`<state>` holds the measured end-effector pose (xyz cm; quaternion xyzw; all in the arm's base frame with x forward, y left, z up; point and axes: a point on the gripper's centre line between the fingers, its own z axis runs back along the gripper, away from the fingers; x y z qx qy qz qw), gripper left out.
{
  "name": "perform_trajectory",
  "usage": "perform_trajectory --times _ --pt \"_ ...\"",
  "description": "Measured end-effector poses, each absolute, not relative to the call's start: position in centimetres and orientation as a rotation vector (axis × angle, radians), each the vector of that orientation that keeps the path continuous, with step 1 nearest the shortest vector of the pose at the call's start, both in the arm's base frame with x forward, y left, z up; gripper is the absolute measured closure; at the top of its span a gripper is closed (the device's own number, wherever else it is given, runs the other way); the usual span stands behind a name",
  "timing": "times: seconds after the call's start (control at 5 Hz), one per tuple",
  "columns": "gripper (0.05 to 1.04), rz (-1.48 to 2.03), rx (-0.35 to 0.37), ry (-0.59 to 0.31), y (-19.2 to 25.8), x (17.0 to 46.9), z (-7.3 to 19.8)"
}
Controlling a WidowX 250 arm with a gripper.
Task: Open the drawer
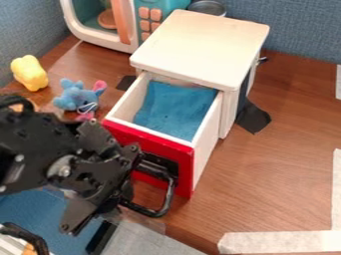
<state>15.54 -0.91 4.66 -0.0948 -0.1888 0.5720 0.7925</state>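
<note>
My gripper (100, 177) is at the lower left, up against the front of the drawer. The drawer (148, 145) has a red front and white sides, and it stands pulled well out of the white cabinet (203, 45). Blue lining covers the floor inside it. A black handle mount (160, 167) shows on the red front, right beside the gripper. A black curved bar loops down there; whether it belongs to the handle or the gripper I cannot tell. The gripper's body hides the lower left of the drawer front.
A toy microwave (143, 20) stands behind, left of the cabinet. A yellow toy (29, 73) and a blue plush toy (79, 95) lie left of the drawer. Behind the cabinet is a metal container (207, 7). Pale tape (279, 242) marks the table's front right.
</note>
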Motion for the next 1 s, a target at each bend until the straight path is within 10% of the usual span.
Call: perform_trajectory --times 0.4,0.6,1.0 --pt "0.218 1.045 -0.171 -0.413 -1.4 14.9 5.4" --pt "0.071 1.015 -0.175 -0.423 -1.1 15.0 6.4" --pt "0.082 0.906 -0.141 -0.44 0.5 13.6 11.0"
